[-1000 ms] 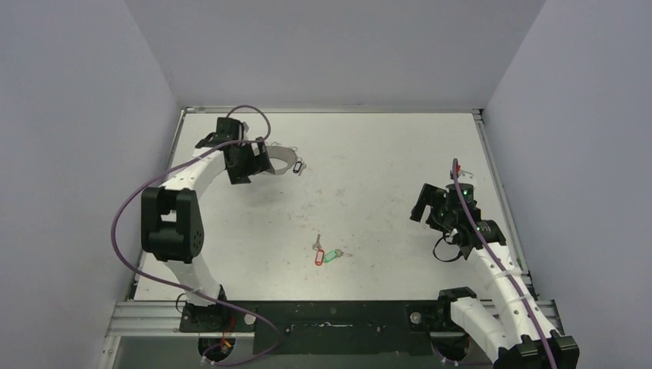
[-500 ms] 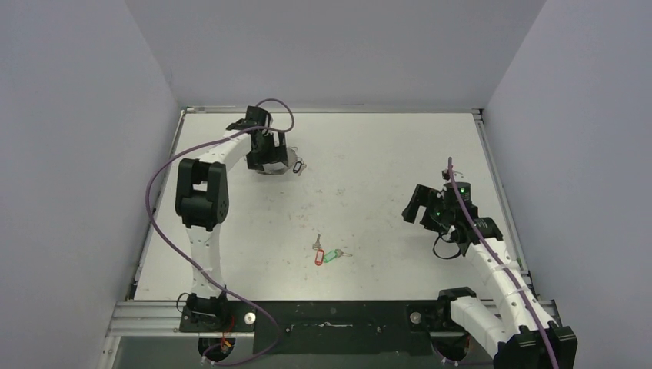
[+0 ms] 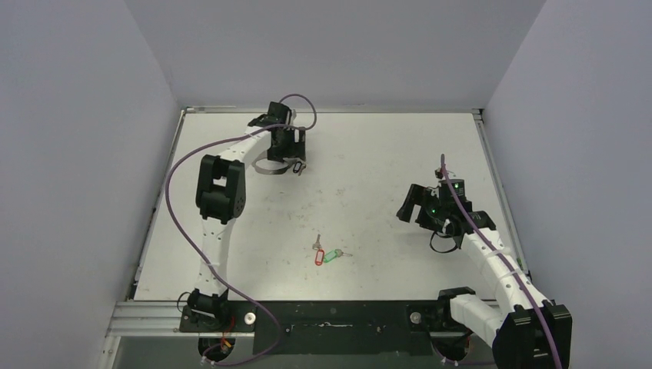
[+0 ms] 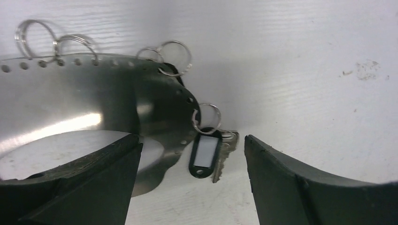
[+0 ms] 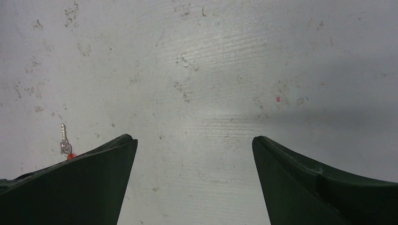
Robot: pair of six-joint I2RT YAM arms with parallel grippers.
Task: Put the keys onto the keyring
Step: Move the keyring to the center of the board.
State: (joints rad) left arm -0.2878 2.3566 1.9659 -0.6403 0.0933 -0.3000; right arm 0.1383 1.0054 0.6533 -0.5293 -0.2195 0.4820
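The keyring (image 4: 94,101) is a shiny grey metal band fringed with small rings, lying at the back left of the table (image 3: 265,167). A black-tagged key (image 4: 205,152) hangs from one of its rings. My left gripper (image 4: 191,138) hovers open over the band's right end, the black tag between its fingers and touching neither. The keys lie loose at the table's middle front: one with a red tag (image 3: 318,257), one with a green tag (image 3: 331,255). My right gripper (image 5: 195,138) is open and empty above bare table, right of the keys; the red-tagged key (image 5: 63,143) peeks past its left finger.
Grey walls close in the white table (image 3: 384,154) on three sides. The left arm's purple cable (image 3: 296,104) loops above the keyring. The arm bases and a black rail (image 3: 338,315) run along the near edge.
My left arm has swung right along the back, bringing its gripper over the keyring's right end, jaws slightly narrower. My right gripper has drifted a little left. The keys have not moved.
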